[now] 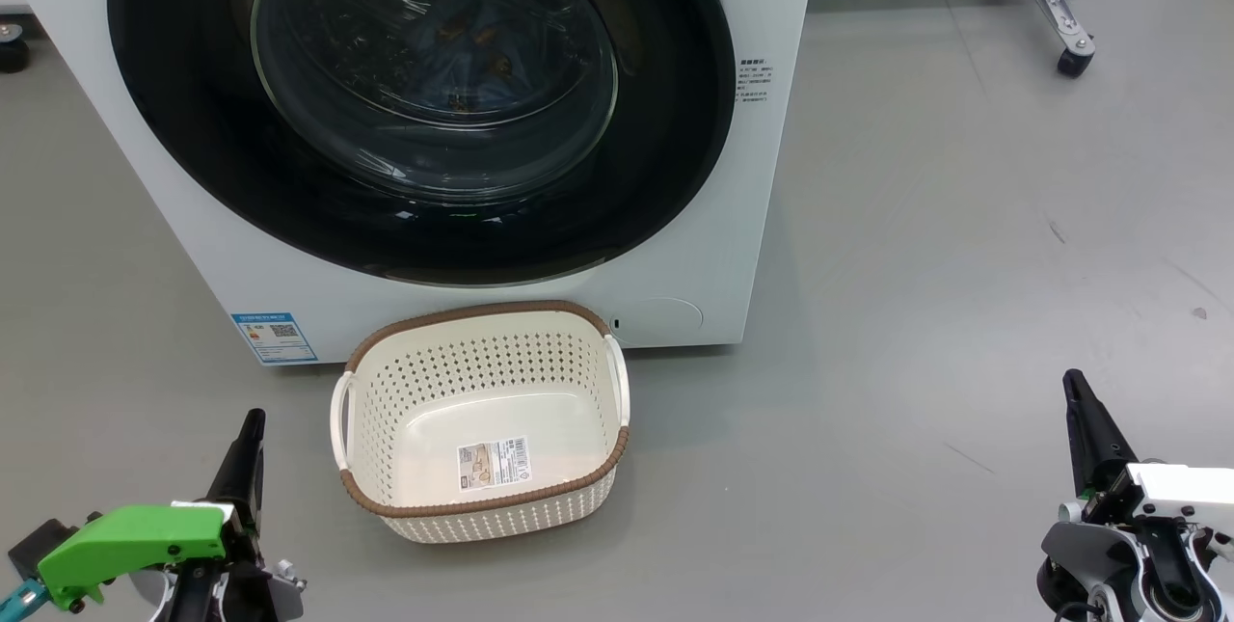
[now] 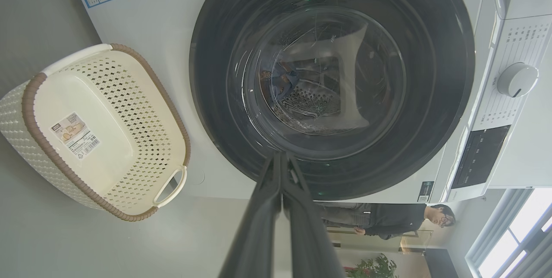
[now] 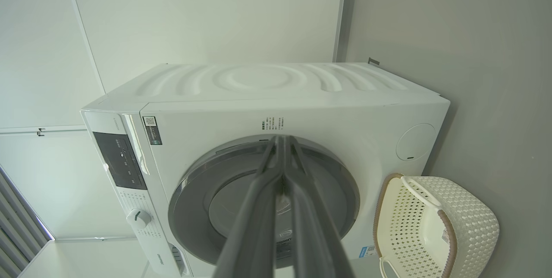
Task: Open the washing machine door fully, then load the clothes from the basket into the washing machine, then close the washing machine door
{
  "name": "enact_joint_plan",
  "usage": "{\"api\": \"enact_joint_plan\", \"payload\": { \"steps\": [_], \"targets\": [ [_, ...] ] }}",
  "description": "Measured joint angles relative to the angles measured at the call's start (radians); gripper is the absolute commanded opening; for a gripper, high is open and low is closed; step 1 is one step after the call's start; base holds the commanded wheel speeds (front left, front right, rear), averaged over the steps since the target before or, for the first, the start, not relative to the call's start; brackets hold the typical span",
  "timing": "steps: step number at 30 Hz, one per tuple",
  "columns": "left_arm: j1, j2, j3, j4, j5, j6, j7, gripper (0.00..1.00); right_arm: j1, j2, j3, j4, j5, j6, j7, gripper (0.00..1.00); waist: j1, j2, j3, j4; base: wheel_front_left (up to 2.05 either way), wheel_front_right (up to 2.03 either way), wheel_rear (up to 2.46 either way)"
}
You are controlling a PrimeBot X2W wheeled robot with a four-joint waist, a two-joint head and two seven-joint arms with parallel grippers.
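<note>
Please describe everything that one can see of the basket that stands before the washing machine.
The basket is small, cream-white and looks like plastic, with small holes in its walls and a brown woven-looking rim. It has a white handle on each side. A barcode sticker lies on its inner bottom; otherwise it is empty. It stands upright on the grey floor, close before the washing machine, below its closed door. Whether its rim touches the machine cannot be told.
</note>
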Motion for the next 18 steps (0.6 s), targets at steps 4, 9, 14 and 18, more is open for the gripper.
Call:
{"api": "enact_joint_plan", "payload": {
  "steps": [4, 9, 14, 18],
  "targets": [
    [0.000, 0.000, 0.000, 0.000, 0.000, 0.000, 0.000, 0.00, 0.000, 0.000, 0.000, 0.000, 0.000, 0.000, 0.000, 0.00, 0.0000, 0.0000, 0.000, 0.000, 0.00, 0.00, 0.00],
    [0.000, 0.000, 0.000, -0.001, 0.000, 0.000, 0.000, 0.00, 0.000, 0.000, 0.000, 0.000, 0.000, 0.000, 0.000, 0.00, 0.0000, 0.0000, 0.000, 0.000, 0.00, 0.00, 0.00],
    [0.000, 0.000, -0.001, -0.001, 0.000, 0.000, 0.000, 0.00, 0.000, 0.000, 0.000, 0.000, 0.000, 0.000, 0.000, 0.00, 0.0000, 0.0000, 0.000, 0.000, 0.00, 0.00, 0.00],
    [0.000, 0.000, -0.001, -0.001, 0.000, 0.000, 0.000, 0.00, 0.000, 0.000, 0.001, 0.000, 0.000, 0.000, 0.000, 0.00, 0.0000, 0.0000, 0.000, 0.000, 0.00, 0.00, 0.00]
  ]
}}
